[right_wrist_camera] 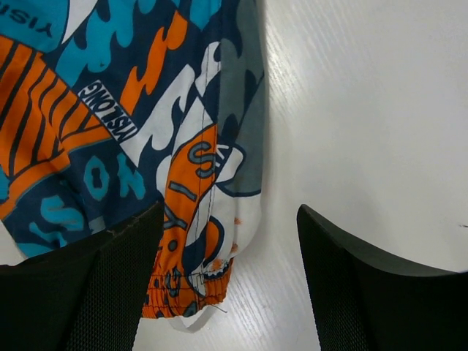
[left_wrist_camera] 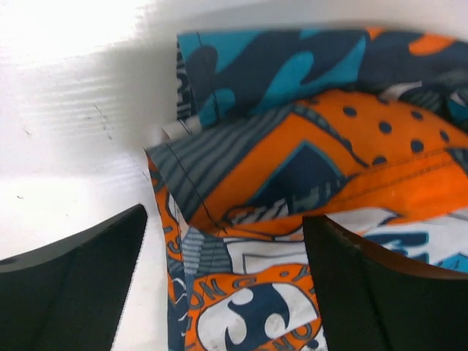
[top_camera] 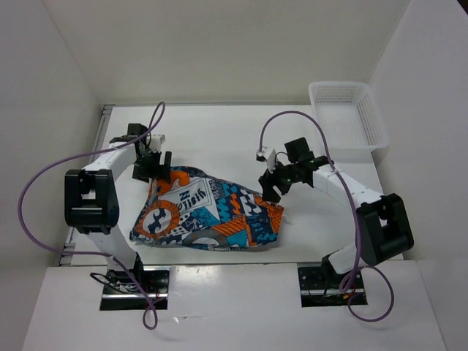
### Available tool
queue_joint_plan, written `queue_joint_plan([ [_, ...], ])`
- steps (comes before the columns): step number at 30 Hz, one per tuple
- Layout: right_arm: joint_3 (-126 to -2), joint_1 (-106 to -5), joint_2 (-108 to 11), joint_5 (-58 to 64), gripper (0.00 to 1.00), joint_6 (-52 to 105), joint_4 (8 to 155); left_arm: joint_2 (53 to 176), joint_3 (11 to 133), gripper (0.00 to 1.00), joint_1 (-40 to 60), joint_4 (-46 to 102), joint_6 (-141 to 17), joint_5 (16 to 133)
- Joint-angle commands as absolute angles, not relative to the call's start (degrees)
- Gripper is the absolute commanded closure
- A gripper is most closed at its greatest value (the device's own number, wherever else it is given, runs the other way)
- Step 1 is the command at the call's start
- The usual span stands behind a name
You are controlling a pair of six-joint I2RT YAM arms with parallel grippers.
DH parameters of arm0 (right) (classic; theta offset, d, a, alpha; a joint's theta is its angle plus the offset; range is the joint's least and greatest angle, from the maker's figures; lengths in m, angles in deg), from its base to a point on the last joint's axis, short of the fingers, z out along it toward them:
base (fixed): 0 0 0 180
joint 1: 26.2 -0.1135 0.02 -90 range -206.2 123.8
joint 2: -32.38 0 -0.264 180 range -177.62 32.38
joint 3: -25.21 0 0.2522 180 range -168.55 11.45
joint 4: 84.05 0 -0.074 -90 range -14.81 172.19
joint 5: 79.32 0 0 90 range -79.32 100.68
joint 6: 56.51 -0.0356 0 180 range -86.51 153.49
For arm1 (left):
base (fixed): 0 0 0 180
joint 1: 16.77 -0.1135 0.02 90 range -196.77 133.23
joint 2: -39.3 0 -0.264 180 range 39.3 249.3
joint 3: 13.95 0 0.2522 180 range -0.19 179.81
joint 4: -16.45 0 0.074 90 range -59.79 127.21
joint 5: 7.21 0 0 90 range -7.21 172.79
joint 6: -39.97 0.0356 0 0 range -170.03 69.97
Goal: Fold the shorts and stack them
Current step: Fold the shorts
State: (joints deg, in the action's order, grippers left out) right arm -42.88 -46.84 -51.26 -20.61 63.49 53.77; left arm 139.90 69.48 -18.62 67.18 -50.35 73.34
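Note:
The shorts (top_camera: 208, 212), printed in orange, teal, grey, white and black, lie in a loose bundle on the white table in the top view. My left gripper (top_camera: 157, 172) is open just above their far left corner. In the left wrist view the cloth (left_wrist_camera: 307, 146) lies between and beyond the open gripper (left_wrist_camera: 223, 292). My right gripper (top_camera: 272, 189) is open over their far right edge. In the right wrist view the gripper (right_wrist_camera: 230, 285) straddles the orange elastic edge of the shorts (right_wrist_camera: 131, 110), with bare table under the right finger.
A white plastic mesh basket (top_camera: 347, 113) stands at the back right corner of the table. White walls close in the table on the left, back and right. The arm bases sit at the near edge.

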Motion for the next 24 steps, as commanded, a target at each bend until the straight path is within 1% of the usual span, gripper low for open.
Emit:
queue_joint_plan([
  [1, -44.0, -48.7, -51.9, -23.3, 0.21, 66.9, 51.3, 141.5, 71.6, 0.11, -18.7, 63.2, -50.0, 73.9],
  [2, -43.1, -49.6, -52.4, -22.2, 0.21, 67.5, 51.3, 142.2, 71.0, 0.17, -18.7, 62.6, -50.0, 74.4],
  [3, -41.5, -50.4, -53.0, -21.1, 0.21, 67.5, 52.5, 142.2, 71.0, 0.3, -18.7, 62.6, -50.0, 75.0],
  [4, -40.8, -51.1, -53.0, -20.3, 0.21, 66.5, 53.7, 142.9, 71.0, 0.36, -18.7, 62.0, -50.0, 75.6],
  [6, -39.4, -51.1, -55.0, -18.1, 0.26, 63.1, 58.3, 143.6, 71.0, 0.47, -18.7, 62.0, -50.0, 75.6],
  [7, -39.4, -51.1, -55.6, -17.1, 0.3, 62.5, 59.6, 144.3, 71.7, 0.64, -18.7, 62.0, -50.0, 75.6],
  [8, -39.4, -51.1, -56.6, -14.8, 0.39, 61.2, 60.7, 144.3, 72.3, 0.72, -18.7, 62.0, -50.0, 75.6],
  [10, -39.4, -51.1, -57.9, -12.8, 0.5, 61.2, 62.0, 144.9, 72.9, 0.83, -18.7, 61.4, -50.0, 77.1],
  [11, -39.4, -51.1, -58.4, -11.5, 0.56, 61.2, 62.5, 144.9, 72.9, 0.93, -18.7, 60.8, -50.0, 77.6],
  [12, -39.4, -51.1, -58.9, -10.9, 0.7, 61.2, 63.2, 145.4, 73.5, 0.98, -18.7, 60.1, -50.0, 78.4],
  [13, -39.4, -51.1, -59.7, -10.3, 0.8, 61.2, 63.2, 145.4, 74.4, 1.0, -18.7, 60.1, -50.0, 79.6],
  [14, -39.4, -51.1, -60.3, -9.0, 0.91, 61.2, 64.1, 145.4, 75.1, 1.0, -18.7, 60.1, -50.0, 79.6],
  [15, -40.1, -51.1, -60.3, -8.0, 1.0, 61.2, 66.0, 145.9, 75.8, 1.0, -18.7, 60.1, -50.0, 80.4],
  [18, -44.1, -49.6, -62.0, -4.6, 1.0, 61.8, 69.8, 146.4, 79.0, 1.0, -18.7, 59.5, -50.0, 82.1],
  [21, -51.5, -46.1, -66.2, -0.4, 1.0, 64.7, 73.8, 148.4, 82.9, 1.0, -18.7, 58.3, -50.0, 83.7],
  [22, -52.7, -46.1, -67.3, 0.7, 0.98, 66.2, 74.5, 149.2, 83.0, 1.0, -18.7, 58.3, -50.0, 83.7],
  [23, -53.8, -45.3, -68.2, 2.1, 0.91, 67.7, 75.2, 149.8, 84.5, 1.0, -18.7, 57.8, -50.0, 84.2],
  [24, -56.1, -45.3, -70.3, 2.2, 0.9, 70.5, 75.2, 150.3, 85.3, 1.0, -18.7, 57.8, -50.0, 84.2],
])
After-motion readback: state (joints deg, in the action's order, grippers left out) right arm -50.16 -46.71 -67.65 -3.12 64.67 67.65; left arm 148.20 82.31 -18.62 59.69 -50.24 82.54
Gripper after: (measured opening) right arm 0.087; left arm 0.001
